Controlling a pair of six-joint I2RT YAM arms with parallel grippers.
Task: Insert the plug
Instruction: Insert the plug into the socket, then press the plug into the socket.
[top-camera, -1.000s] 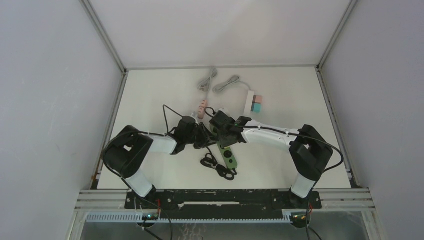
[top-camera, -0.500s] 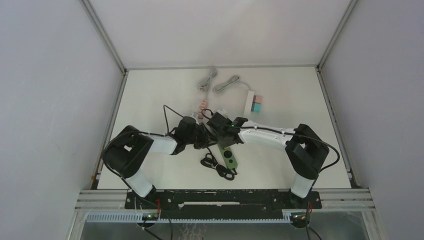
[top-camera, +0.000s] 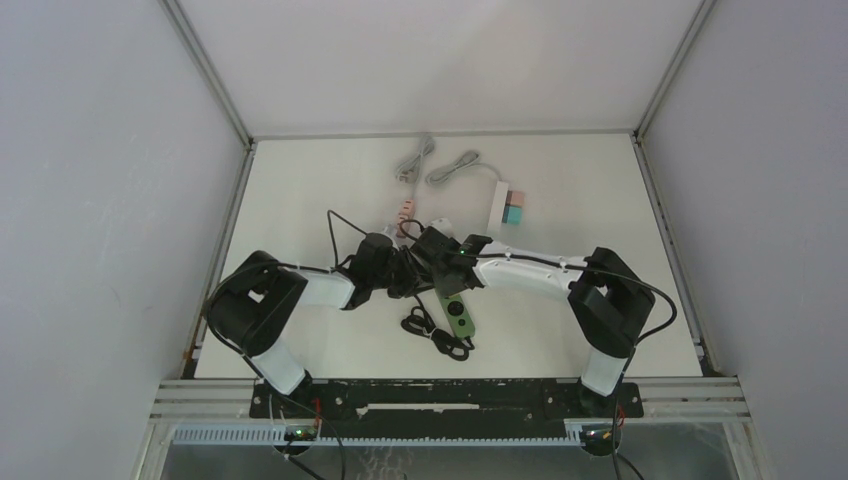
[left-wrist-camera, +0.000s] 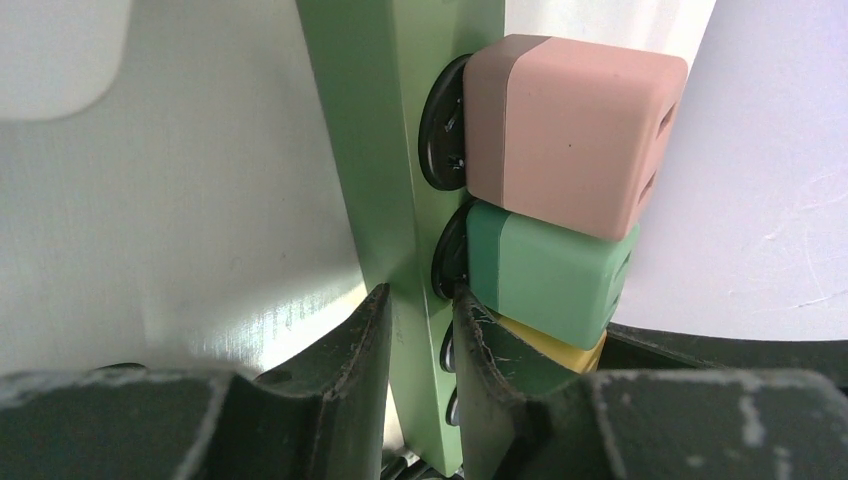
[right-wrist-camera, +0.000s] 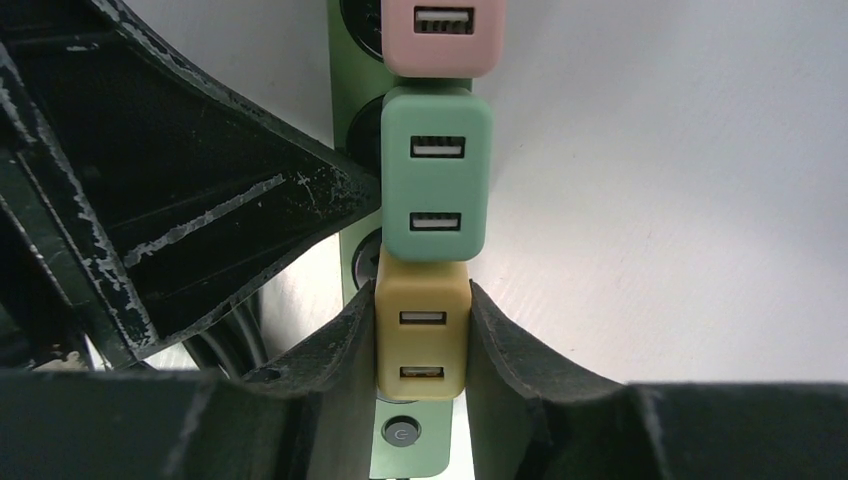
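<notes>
A green power strip (top-camera: 458, 311) lies mid-table. In the left wrist view the strip (left-wrist-camera: 385, 150) stands on edge with a pink plug (left-wrist-camera: 575, 130), a green plug (left-wrist-camera: 555, 280) and a yellow plug (left-wrist-camera: 545, 347) seated in a row. My left gripper (left-wrist-camera: 420, 330) is shut on the strip's body; it also shows in the top view (top-camera: 405, 272). My right gripper (right-wrist-camera: 422, 340) is around the yellow plug (right-wrist-camera: 422, 325), which sits against the strip below the green plug (right-wrist-camera: 436, 180) and above the power button (right-wrist-camera: 400, 436). From above, the right gripper (top-camera: 447, 262) is over the strip.
A white power strip (top-camera: 497, 203) with pink and teal plugs lies at the back right. Grey cables (top-camera: 430, 160) lie at the back. A small pink strip (top-camera: 402, 212) sits behind the grippers. A black cable coil (top-camera: 435, 335) lies beside the green strip. The left gripper's finger (right-wrist-camera: 200, 200) crowds the right wrist view.
My right gripper has shifted a little to the left over the green strip. The left arm has hardly moved.
</notes>
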